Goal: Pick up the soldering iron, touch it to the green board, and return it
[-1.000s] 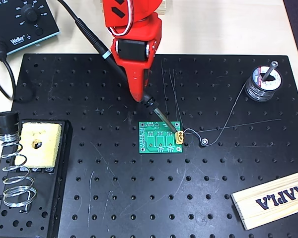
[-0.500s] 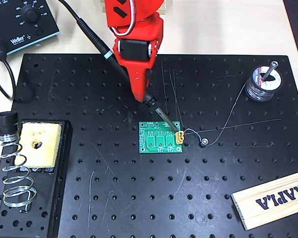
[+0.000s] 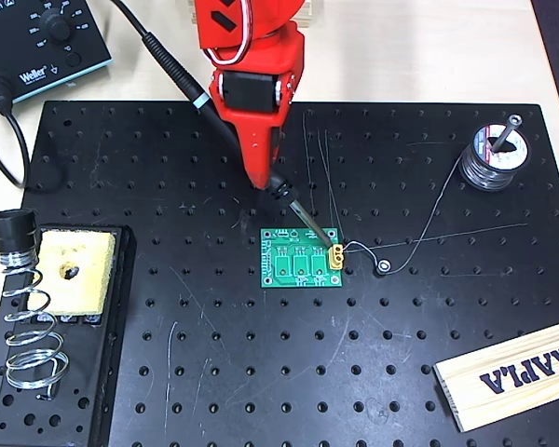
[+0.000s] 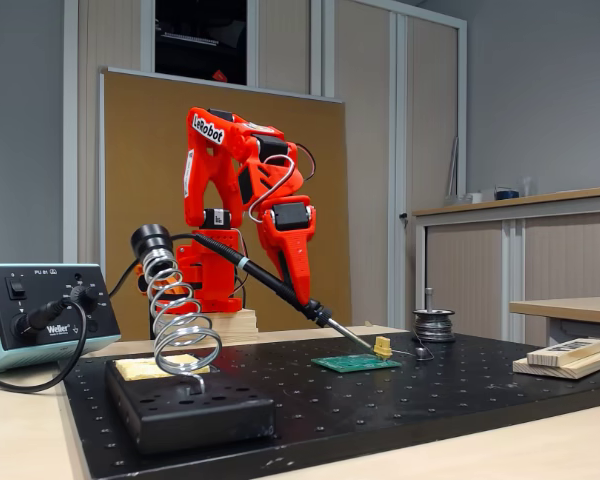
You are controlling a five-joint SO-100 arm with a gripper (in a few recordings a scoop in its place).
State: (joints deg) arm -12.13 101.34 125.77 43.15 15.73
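The soldering iron [image 3: 173, 73] [image 4: 255, 273] slants down to the right, its metal tip resting at the green board [image 3: 301, 260] [image 4: 355, 363] right by the yellow connector on its right edge. My red gripper [image 3: 262, 180] [image 4: 302, 297] is shut on the iron's shaft just above the black collar. The board lies flat on the black perforated plate [image 3: 289, 372] [image 4: 400, 395]. The iron's cord runs up and left toward the station.
The coiled spring stand [image 3: 26, 321] [image 4: 175, 320] with its yellow sponge [image 3: 74, 270] sits at the plate's left edge. A solder spool [image 3: 494, 154] [image 4: 434, 325] stands at the right, thin wire trailing to the board. A wooden block [image 3: 512, 372] lies at bottom right. The Weller station [image 3: 37, 42] [image 4: 40, 315] is at the upper left.
The arm's upper body has shifted very slightly; the iron's tip stays at the board's connector.
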